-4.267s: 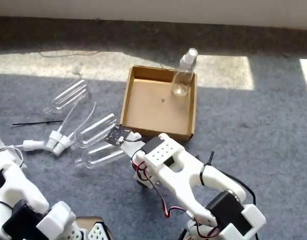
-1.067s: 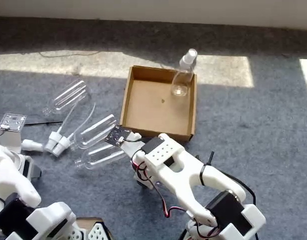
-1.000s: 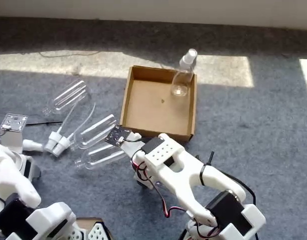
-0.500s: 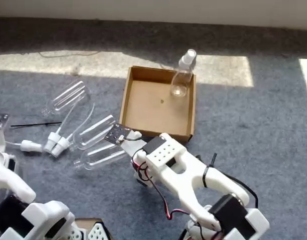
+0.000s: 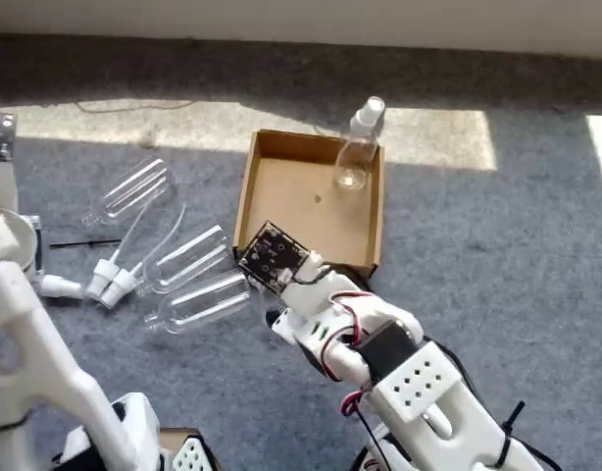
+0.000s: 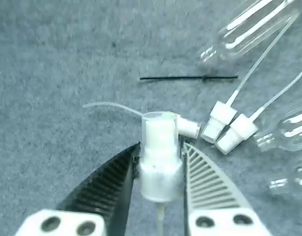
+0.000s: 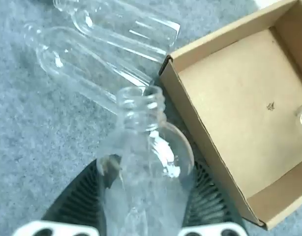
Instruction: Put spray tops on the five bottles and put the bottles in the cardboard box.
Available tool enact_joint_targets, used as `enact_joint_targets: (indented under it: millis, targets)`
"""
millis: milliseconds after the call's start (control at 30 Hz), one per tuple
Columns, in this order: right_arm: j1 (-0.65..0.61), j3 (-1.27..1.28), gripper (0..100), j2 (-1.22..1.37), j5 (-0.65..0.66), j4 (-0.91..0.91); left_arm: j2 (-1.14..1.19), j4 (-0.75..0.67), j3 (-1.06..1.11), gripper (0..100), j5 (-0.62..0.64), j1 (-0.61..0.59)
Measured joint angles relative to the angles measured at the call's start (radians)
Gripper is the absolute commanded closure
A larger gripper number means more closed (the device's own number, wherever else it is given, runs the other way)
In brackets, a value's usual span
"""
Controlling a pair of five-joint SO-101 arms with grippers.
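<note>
While each arm grips one half of a pair, top and bottle mouth are well apart.

Nearest, the left gripper (image 6: 161, 146) is clamped on a spray top (image 6: 161, 162), whose thin stem runs back toward the wrist. The right gripper (image 7: 146, 169) is clamped on an open bottle (image 7: 143, 142), its long axis running out from the jaws with the mouth at the far end. The coming move likely turns on lining stem with mouth. Beyond the held bottle, two bare bottles (image 7: 82, 69) lie side by side on the carpet, just beside the cardboard box (image 7: 190, 128). A capped bottle (image 5: 358, 147) stands in the box's far corner.
</note>
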Motion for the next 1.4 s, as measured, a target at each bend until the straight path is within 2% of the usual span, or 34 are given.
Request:
enact_joint_targets:
  millis: [200,400,500,667,767,1033,1167,1400]
  targets:
    - [0.006,0.184,98.7,-0.115,-0.002,-0.242,-0.293,-0.002,-0.018,98,0.258,0.287]
    - [0.006,0.287,98.7,-0.226,-0.002,-0.305,-0.321,-0.143,-0.018,98,0.477,0.562]
    - [0.006,0.331,98.7,-0.311,-0.011,-0.327,-0.327,-0.229,-0.018,98,0.534,0.68]
    - [0.006,0.465,98.7,-0.479,-0.147,-0.514,-0.328,-0.422,0.026,98,0.551,0.838]
    - [0.006,0.568,98.7,-0.574,-0.166,-0.614,-0.328,-0.56,0.077,98,0.551,0.913]
    - [0.009,0.624,98.7,-0.717,-0.175,-0.654,-0.328,-0.878,0.216,98,0.551,1.071]
    - [0.009,0.624,98.7,-0.726,-0.175,-0.654,-0.327,-0.93,0.239,98,0.551,1.102]
    - [0.02,0.624,98.8,-0.729,-0.175,-0.647,-0.354,-0.937,0.23,98,0.551,1.099]
